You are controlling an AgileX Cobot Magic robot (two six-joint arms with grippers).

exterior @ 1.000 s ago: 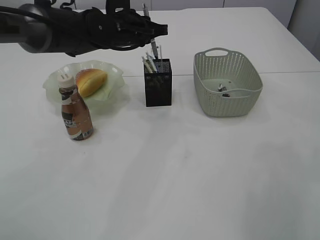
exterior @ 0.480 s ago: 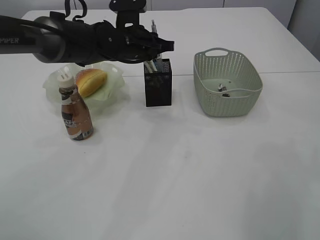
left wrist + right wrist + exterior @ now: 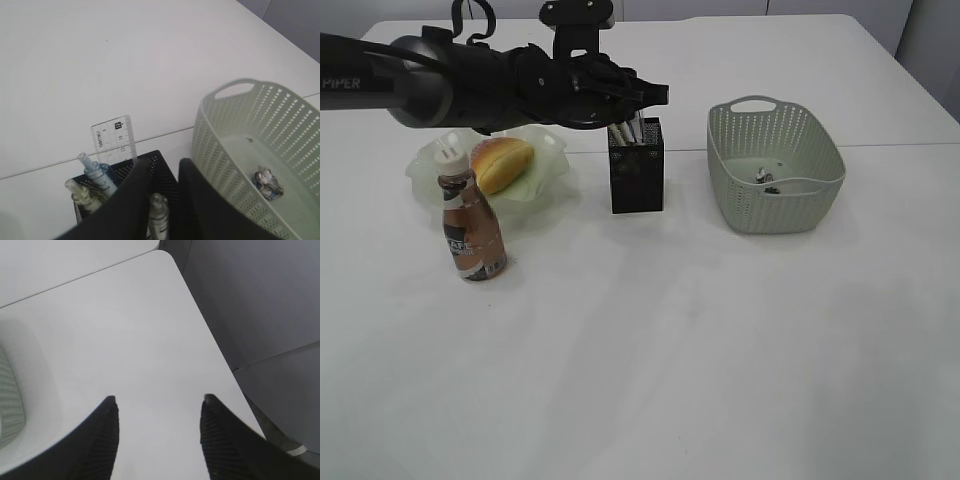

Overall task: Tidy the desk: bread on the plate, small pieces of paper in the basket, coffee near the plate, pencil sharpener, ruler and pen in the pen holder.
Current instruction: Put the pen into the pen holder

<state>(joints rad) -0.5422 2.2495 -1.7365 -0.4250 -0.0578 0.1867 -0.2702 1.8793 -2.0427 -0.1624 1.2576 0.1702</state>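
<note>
**Left gripper over the pen holder, a pen between its fingers**

We see the left gripper point(image 3: 161, 200) hanging directly above the pen holder point(image 3: 636, 166), its two dark fingers point(image 3: 131, 200) set to a narrow gap. A pale pen point(image 3: 158, 217) stands in that gap with its top between the fingers and its lower part inside the holder; we cannot tell whether the fingers press on it or merely flank it. In the wrist view the clear ruler point(image 3: 114, 140) stands upright at the far side of the holder, and two more pen-like items with clear and bluish tops lean at the left.

The right gripper point(image 3: 157, 425) hovers over a bare corner of the desk point(image 3: 720, 350), its fingers spread fairly wide with nothing between them; a bit of the basket's wall shows at the left edge of its view.

The bread point(image 3: 502, 163) lies on the plate point(image 3: 425, 172) at the left of the desk. The coffee point(image 3: 470, 225) stands upright just in front of the plate. The basket point(image 3: 775, 165) sits to the right of the pen holder, apart from it, with the small pieces of paper point(image 3: 267, 182) on its floor.
</note>
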